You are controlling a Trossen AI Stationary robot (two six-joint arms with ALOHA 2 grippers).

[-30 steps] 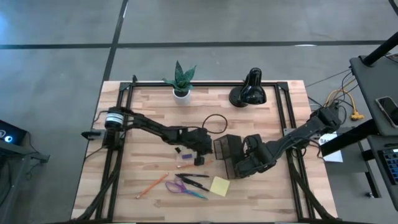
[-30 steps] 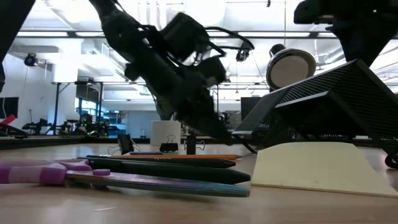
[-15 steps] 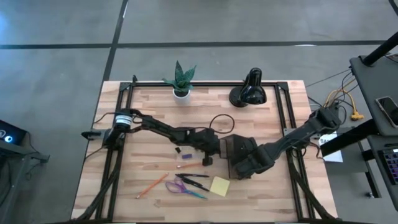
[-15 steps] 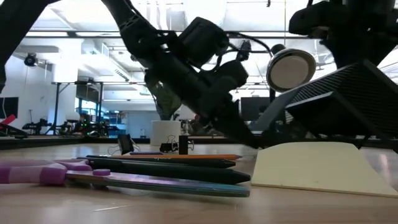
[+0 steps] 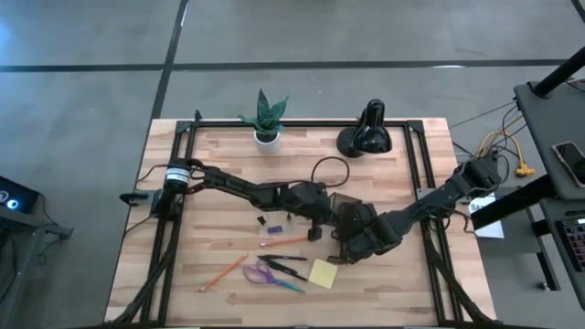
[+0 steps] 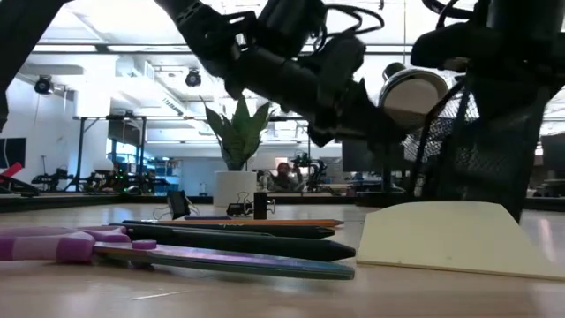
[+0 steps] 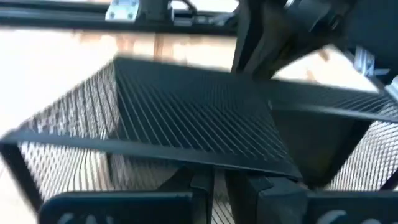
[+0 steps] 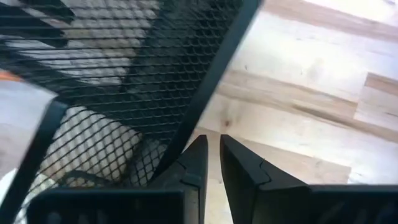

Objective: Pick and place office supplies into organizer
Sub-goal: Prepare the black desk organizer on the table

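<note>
1. Stretched low from the table's left edge toward centre, left gripper [image 5: 319, 212] pinching the rim of the black wire-mesh organizer [image 5: 345, 217].
2. Reached in from the right, right gripper [image 5: 352, 245] clamped on the organizer's near wall.
3. Lay nearer, left of organizer: orange pencil [image 5: 283, 241], purple-handled scissors [image 5: 269, 277], yellow sticky-note pad [image 5: 322, 273].

You see the organizer [image 5: 345, 215], a black wire-mesh box, near the table's middle between both arms; in the low view it [image 6: 481, 141] is held tilted. The yellow sticky-note pad [image 5: 322, 273] lies flat just in front of it. Beside the pad lie purple-handled scissors [image 5: 267, 275] and black pens [image 5: 283, 263]. One orange pencil [image 5: 224, 271] lies diagonally farther left; another [image 5: 283, 241] lies nearer the organizer. Tiny dark clip [image 5: 261, 220] sits apart.
</note>
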